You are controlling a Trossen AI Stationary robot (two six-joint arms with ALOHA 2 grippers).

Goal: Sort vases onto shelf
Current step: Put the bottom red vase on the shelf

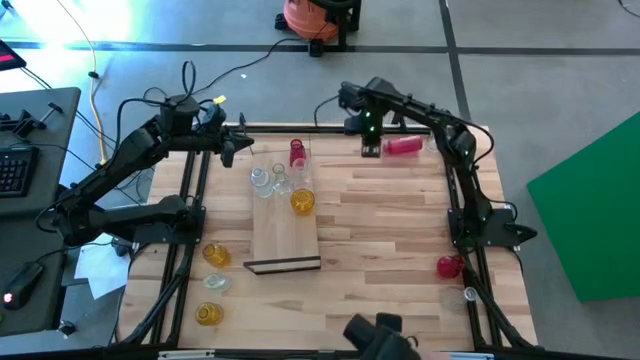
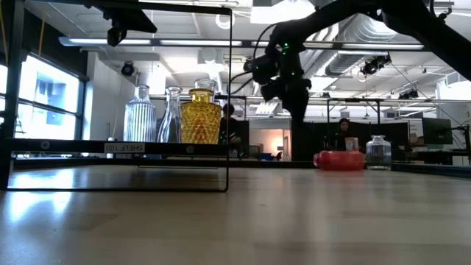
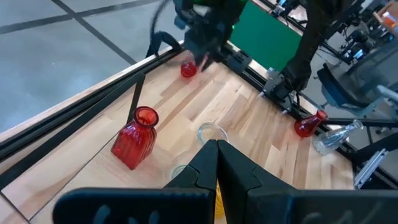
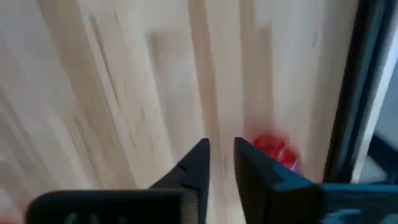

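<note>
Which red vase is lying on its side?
The red vase at the table's far edge, by the right gripper; the other red ones stand upright or tilt by the frame.

Shelf (image 1: 285,235): pale wood board, dark strip along its 6 o'clock edge; on it an amber-yellow vase (image 1: 302,201) with diamond-textured glass, a ribbed clear vase (image 1: 260,180) at its 10 o'clock, and a red ribbed vase (image 1: 297,152) at 12 o'clock. Toppled pinkish-red vase (image 1: 404,146) at table's 1 o'clock; another red vase (image 1: 449,266) at 4 o'clock. Two amber vases (image 1: 216,254) with a clear one between, at 8 o'clock; tabletop (image 1: 400,230) light slatted wood, black frame.
</note>
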